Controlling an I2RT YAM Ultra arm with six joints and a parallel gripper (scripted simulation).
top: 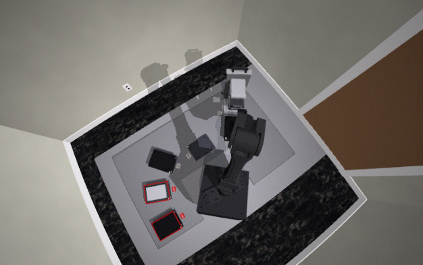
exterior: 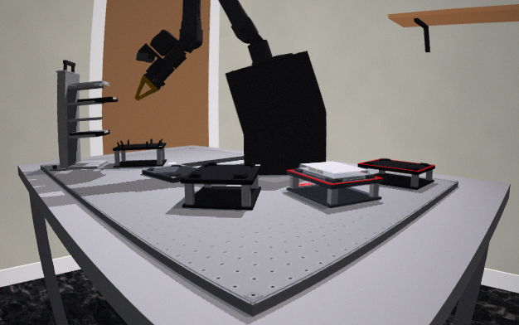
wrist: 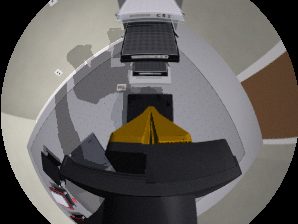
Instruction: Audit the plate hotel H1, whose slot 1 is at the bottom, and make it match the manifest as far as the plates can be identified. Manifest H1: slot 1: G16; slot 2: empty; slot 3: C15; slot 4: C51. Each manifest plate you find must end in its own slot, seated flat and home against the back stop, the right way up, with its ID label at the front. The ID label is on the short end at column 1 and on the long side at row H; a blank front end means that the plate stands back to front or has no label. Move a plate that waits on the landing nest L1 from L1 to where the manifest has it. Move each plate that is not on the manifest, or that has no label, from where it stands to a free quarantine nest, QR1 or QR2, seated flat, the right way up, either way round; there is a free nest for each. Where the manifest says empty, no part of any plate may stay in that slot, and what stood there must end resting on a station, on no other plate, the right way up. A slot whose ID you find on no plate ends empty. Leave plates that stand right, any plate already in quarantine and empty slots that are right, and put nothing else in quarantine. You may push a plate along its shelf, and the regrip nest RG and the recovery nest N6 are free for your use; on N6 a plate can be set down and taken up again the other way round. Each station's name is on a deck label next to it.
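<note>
The plate hotel H1 (exterior: 78,122) stands at the deck's far left; it also shows in the top view (top: 238,88) and the wrist view (wrist: 149,23). Its top shelf holds a white plate (exterior: 94,82) whose front end bears a label (wrist: 158,14), too small to read. A dark plate (exterior: 96,99) (wrist: 150,38) lies on the shelf below and sticks out forward. Another dark plate (exterior: 89,133) lies on the bottom shelf. The shelf between (exterior: 84,119) looks bare. My gripper (exterior: 141,94) hangs in the air in front of the hotel, apart from it, its yellow fingers (wrist: 152,129) shut on nothing.
The landing nest (exterior: 139,152) in front of the hotel is bare. A tilted dark nest (exterior: 166,172) and a raised black nest (exterior: 221,182) stand mid-deck. One red-rimmed nest holds a white plate (exterior: 333,169); the other (exterior: 395,166) is bare. The arm's base (top: 223,197) stands near them.
</note>
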